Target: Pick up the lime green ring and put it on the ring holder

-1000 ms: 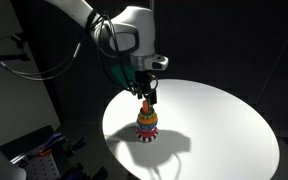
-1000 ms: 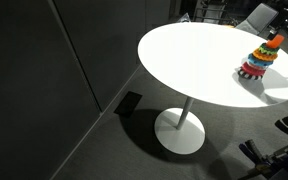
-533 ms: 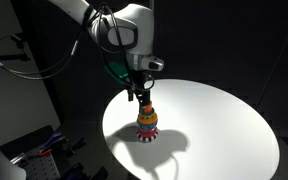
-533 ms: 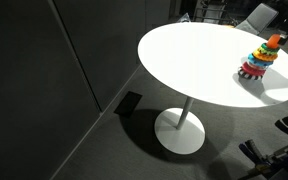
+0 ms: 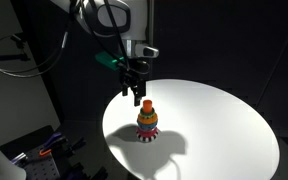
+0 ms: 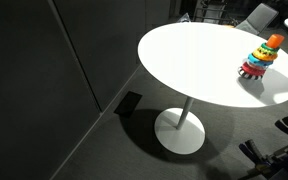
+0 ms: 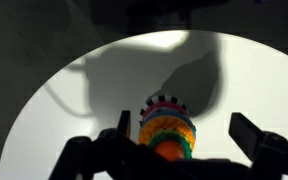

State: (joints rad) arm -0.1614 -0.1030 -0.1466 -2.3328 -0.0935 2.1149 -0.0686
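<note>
raised since the earlier frame, the gripper (image 5: 134, 95) is now held clear above the ring holder (image 5: 146, 121), where before it was lowered onto the peg; its jaws are seen apart and empty in the wrist view; the lime green ring (image 7: 187, 147) appears seated beneath the orange top, so the lift is judged a withdrawal made to clear the stack; the holder is unmoved on the table (image 5: 219, 125).

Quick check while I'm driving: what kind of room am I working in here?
Probably a lab or office corner, though I can't be sure. A round white pedestal table stands on a grey floor, with dark partition panels beside it and loose cables hanging near the arm.
</note>
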